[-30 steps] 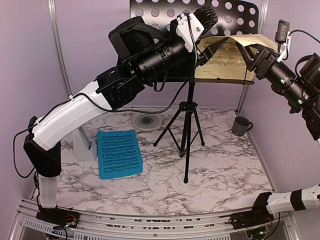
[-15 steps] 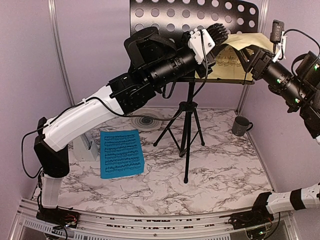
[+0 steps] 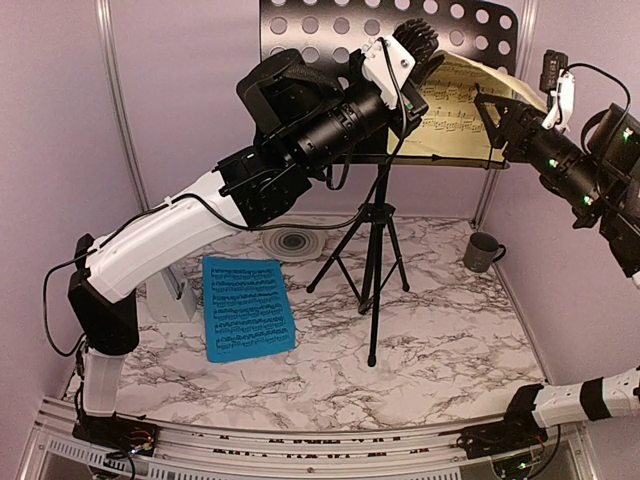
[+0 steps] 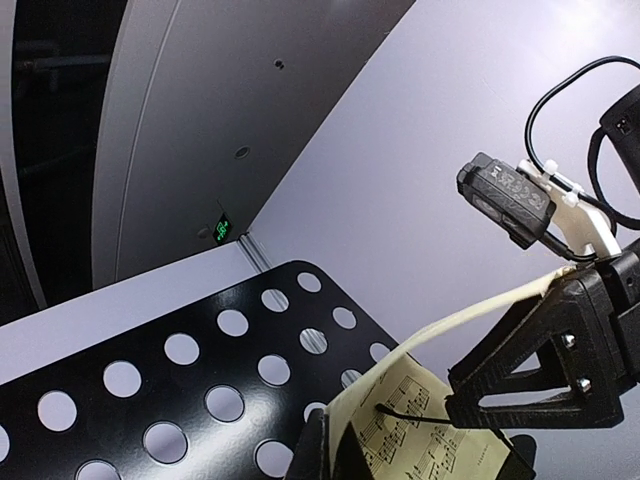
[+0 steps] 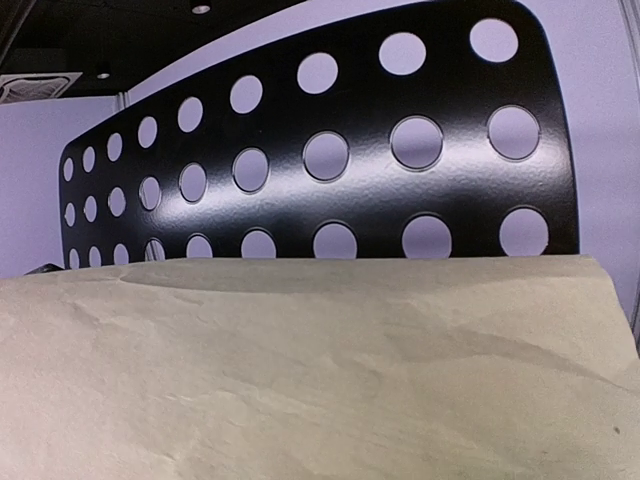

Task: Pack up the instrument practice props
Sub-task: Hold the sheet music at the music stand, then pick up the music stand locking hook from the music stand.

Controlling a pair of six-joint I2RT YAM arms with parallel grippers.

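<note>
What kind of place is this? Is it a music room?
Probably a robot test booth set up like a music corner: a music stand, yellow sheet music on it, and robot arms bolted to a marble-look table.

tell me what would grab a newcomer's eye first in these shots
Both arms reach up to the black hole-punched music stand at the back, where the left gripper is shut on the left edge of a curling yellow sheet-music page and the right gripper meets its right edge. Below, a bright blue sheet-music page lies flat on the marble table, left of the stand's tripod legs.
</note>
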